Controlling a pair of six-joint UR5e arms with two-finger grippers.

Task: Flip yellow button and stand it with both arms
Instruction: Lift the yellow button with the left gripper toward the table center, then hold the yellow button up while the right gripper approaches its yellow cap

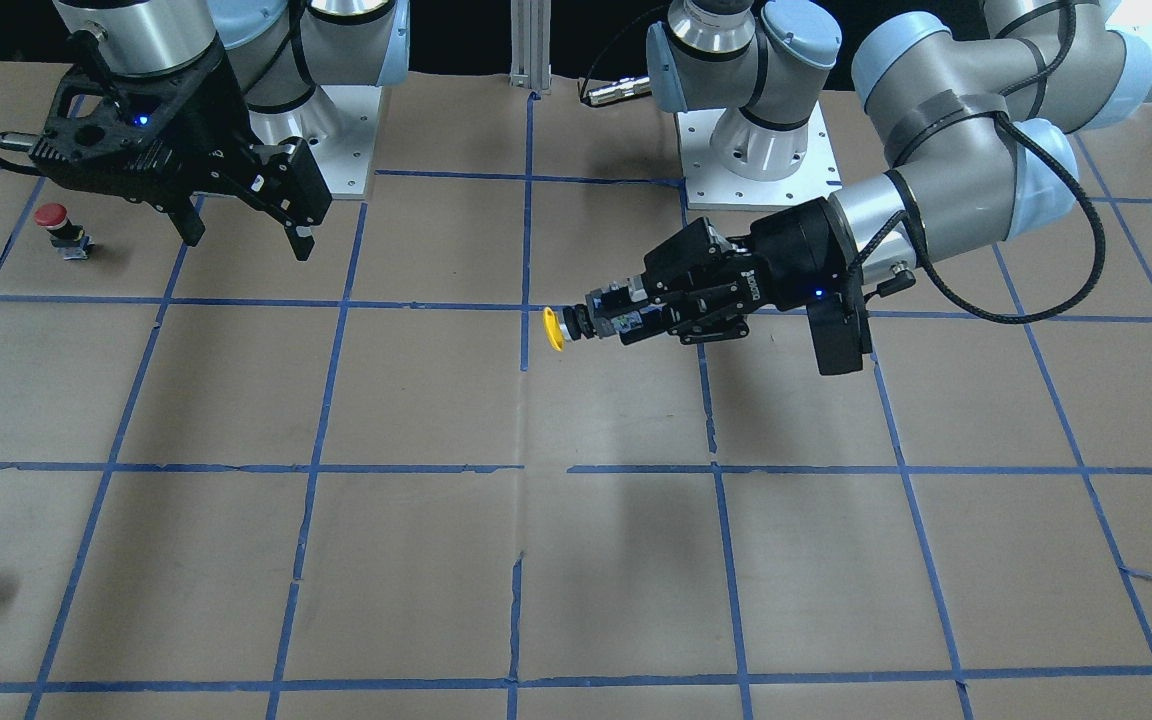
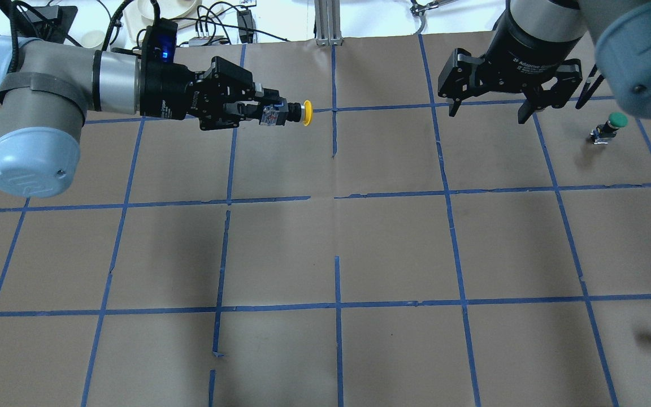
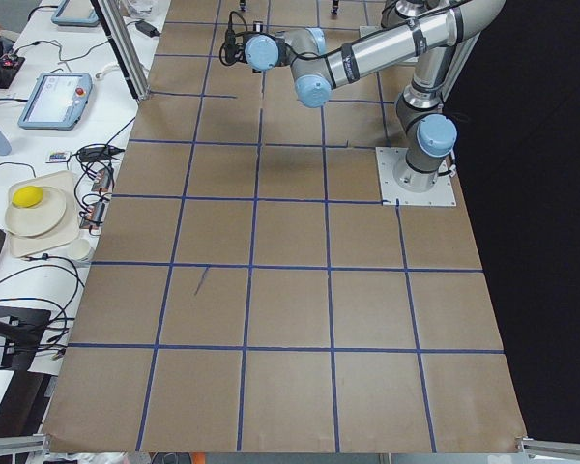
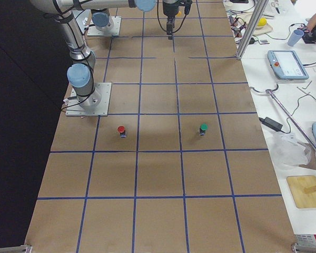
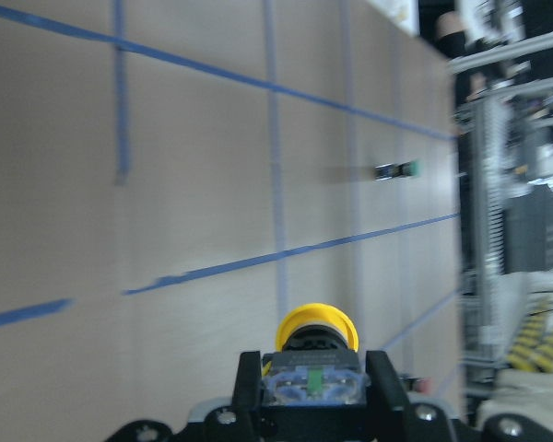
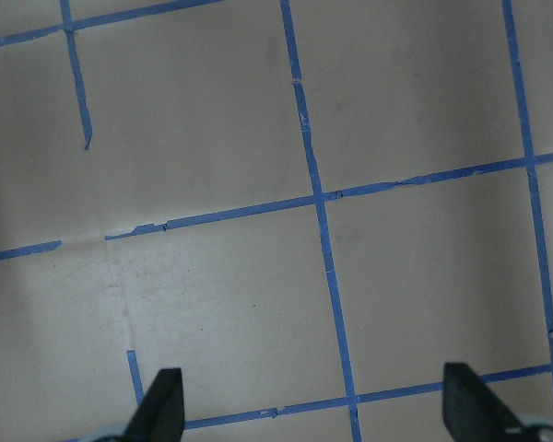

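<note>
A: Biggest things first. What about the table (image 2: pixel 325 254)?
B: It's marked off by a blue tape grid (image 2: pixel 337 305). The left arm (image 2: pixel 48 113) reaches out level toward the middle. The right arm (image 2: pixel 546 22) hangs over its own side, well apart.
A: And the grippers?
B: The left gripper (image 2: pixel 269 113) pinches the yellow button (image 2: pixel 303 112) by its blocky base. The button lies on its side, clear of the table, with its cap pointing toward the right arm. The right gripper (image 2: pixel 488 113) has its jaws spread with nothing between them.
A: How far along is it?
B: I'd say the pick-up is done and the flip is about half done. What's left is for the right gripper to take or steady the button, and then it gets set down standing. A red-capped button (image 1: pixel 51 215) sits near the right gripper, untouched.
</note>
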